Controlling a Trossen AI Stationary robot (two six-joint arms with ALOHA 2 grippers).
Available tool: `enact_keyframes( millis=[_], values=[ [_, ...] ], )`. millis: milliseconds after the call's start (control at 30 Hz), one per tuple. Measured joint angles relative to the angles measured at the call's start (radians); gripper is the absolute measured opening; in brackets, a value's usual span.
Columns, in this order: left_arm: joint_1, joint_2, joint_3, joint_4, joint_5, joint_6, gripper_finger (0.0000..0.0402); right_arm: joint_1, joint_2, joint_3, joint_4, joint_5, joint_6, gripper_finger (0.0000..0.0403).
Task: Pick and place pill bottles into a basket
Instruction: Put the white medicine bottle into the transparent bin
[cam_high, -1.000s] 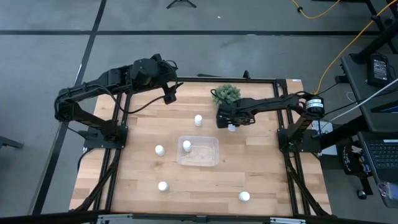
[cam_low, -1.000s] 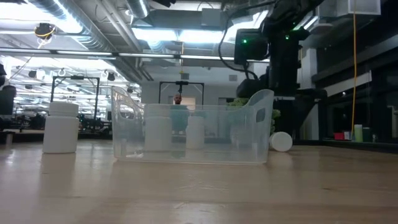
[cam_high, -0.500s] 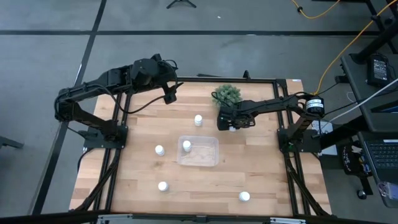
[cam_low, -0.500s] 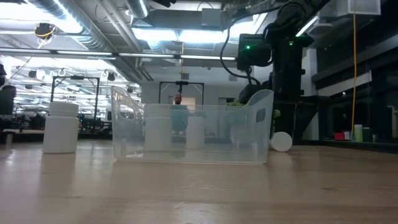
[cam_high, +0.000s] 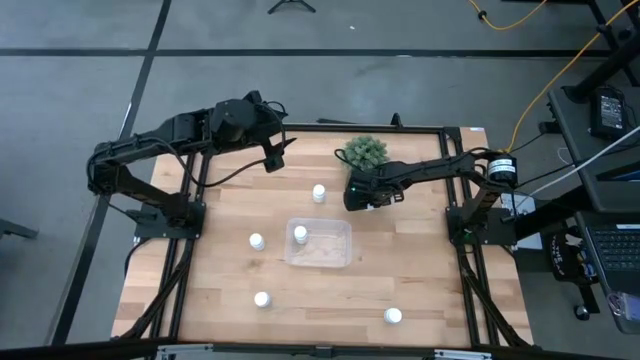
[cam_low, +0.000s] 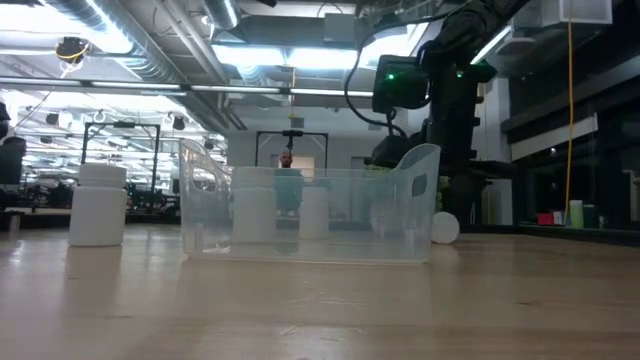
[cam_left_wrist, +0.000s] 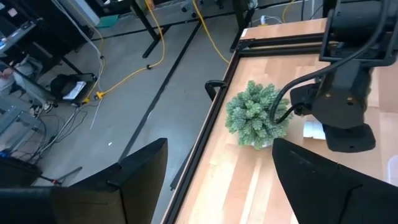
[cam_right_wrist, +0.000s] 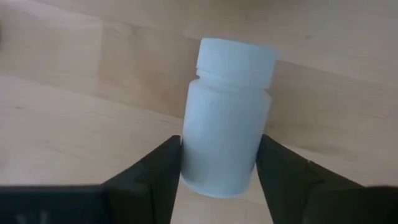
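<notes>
Right gripper (cam_right_wrist: 219, 177) closed on a lying pill bottle (cam_right_wrist: 227, 117), just beside the green plant (cam_high: 365, 152).

In the right wrist view the bottle lies on its side on the wooden table (cam_high: 420, 270), its body between the two dark fingers (cam_right_wrist: 158, 171), both touching its sides, its cap pointing away from the wrist. The clear basket (cam_high: 340, 232) sits mid-table with one bottle standing inside (cam_high: 300, 234); four more stand around it on the wood. The left gripper (cam_left_wrist: 217, 180) hangs over the table's far edge, its fingers spread apart and holding nothing.
</notes>
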Motion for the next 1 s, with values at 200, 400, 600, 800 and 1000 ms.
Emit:
enact_keyframes(
  millis=[200,400,600,800,1000],
  values=[
    [-0.016,0.0,0.0,0.0,-0.037,0.001,0.0284,0.019,-0.015,0.002,0.02,0.045,-0.018,0.0174],
    [-0.018,0.0,0.0,0.0,-0.116,-0.007,0.0284,0.07,-0.047,0.049,0.009,0.164,-0.061,0.015],
    [-0.018,-0.001,0.0,0.0,-0.154,-0.019,0.0284,0.13,-0.093,0.078,-0.052,0.283,-0.061,0.0149],
    [-0.017,-0.002,0.0,0.001,-0.185,-0.059,0.0284,0.254,-0.21,0.09,-0.082,0.497,-0.061,0.0147],
    [-0.015,-0.002,0.0,0.038,-0.124,-0.087,0.0284,0.409,-0.34,0.091,-0.072,0.766,-0.138,0.0146]
  ],
)
